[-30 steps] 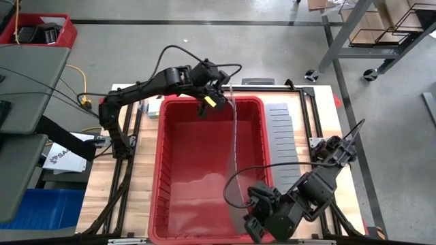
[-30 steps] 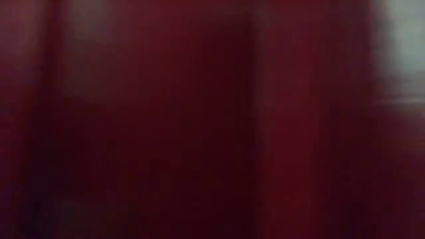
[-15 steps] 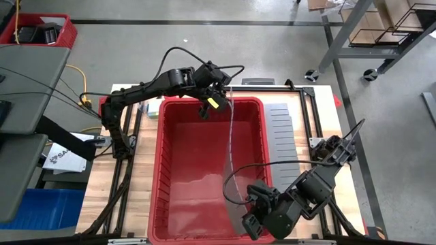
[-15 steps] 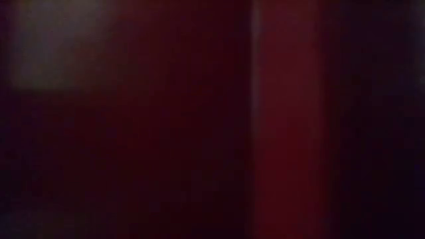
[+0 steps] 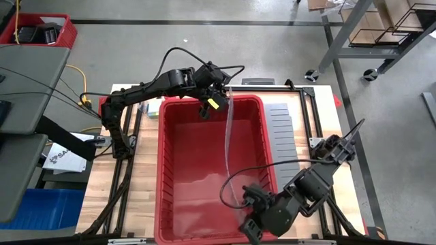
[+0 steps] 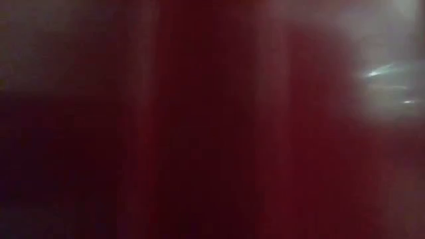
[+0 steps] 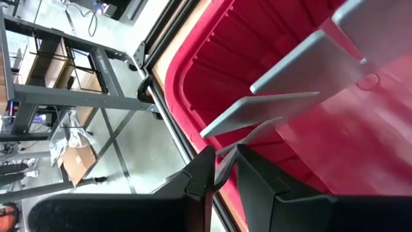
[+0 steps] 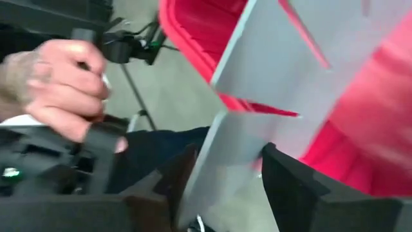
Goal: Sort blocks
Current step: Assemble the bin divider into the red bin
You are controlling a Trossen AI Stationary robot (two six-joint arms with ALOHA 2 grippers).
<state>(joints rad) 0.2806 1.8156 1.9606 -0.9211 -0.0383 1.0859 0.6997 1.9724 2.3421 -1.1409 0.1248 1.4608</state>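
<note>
A large red bin (image 5: 161,170) fills the middle of the table. A flat grey slotted divider sheet (image 5: 230,150) stands on edge inside it, running from the far wall to the near wall. My left gripper (image 5: 212,103) is at the sheet's far end and is shut on it. My right gripper (image 5: 246,224) is at the near end, open. Its fingers (image 8: 283,187) stand on either side of the sheet's lower part (image 8: 225,148); whether they touch it I cannot tell. The blocks are out of view. My left gripper pinches a thin corner tab (image 7: 223,161) at the far end of the divider sheet between its two fingers (image 7: 201,177). It comes slanting down from the far side. The sheet stands on edge, reaching away from the fingers into the bin.
A second grey slotted sheet (image 5: 279,133) lies flat on the table to the right of the bin. In the low view only the red bin wall (image 6: 199,133) shows. Beyond the table's near edge a person's hand (image 8: 58,84) grips a dark handle.
The divider sheet has leaned a little toward the table's left, and more of its face shows near the far end. My right gripper has turned slightly at the sheet's near end.
</note>
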